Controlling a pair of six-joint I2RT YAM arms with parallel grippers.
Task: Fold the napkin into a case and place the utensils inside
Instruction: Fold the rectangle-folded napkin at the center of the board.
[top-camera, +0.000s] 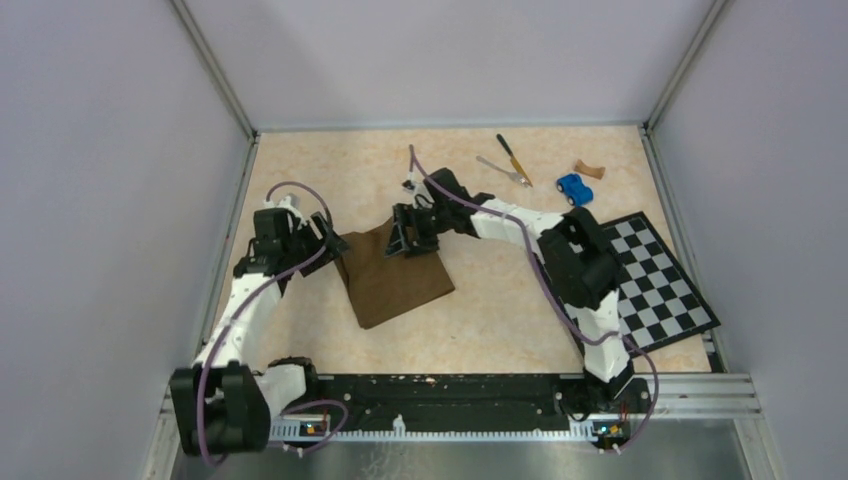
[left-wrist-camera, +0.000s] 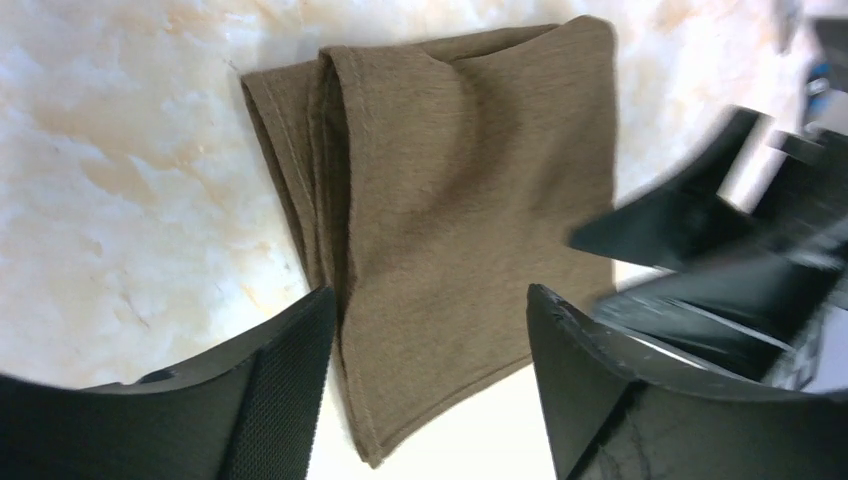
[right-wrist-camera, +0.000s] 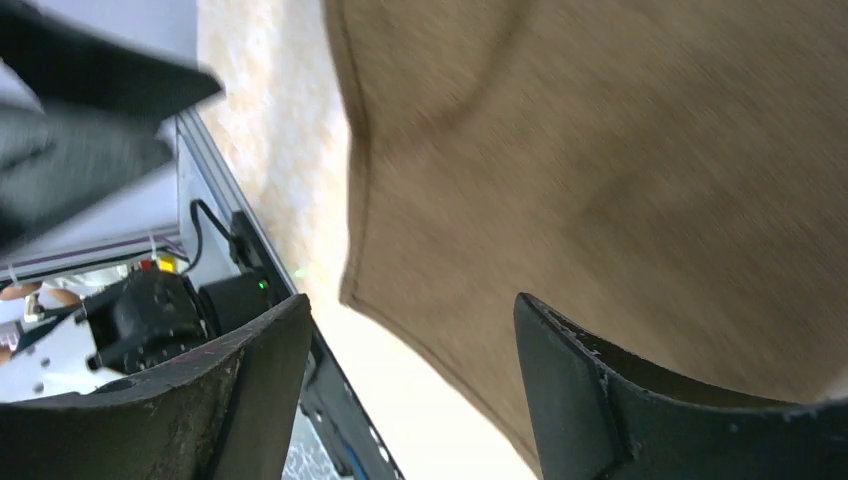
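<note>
Pale marbled tabletop (top-camera: 500, 310) between grey walls (top-camera: 100, 200) carries the folded napkin (top-camera: 395, 285); both jaws spread, seemingly grasping nothing.

I saw the dark brown napkin (top-camera: 398, 282) lying flat, folded in layers, skewed on the table (top-camera: 500, 320). The yellow-handled knife (top-camera: 513, 158) and silver fork (top-camera: 495, 166) lay touching, far back.

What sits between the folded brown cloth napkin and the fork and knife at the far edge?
In the top view, the right arm, black wrist and white forearm, reaches across that stretch; the beige marbled tabletop there is otherwise bare.
</note>
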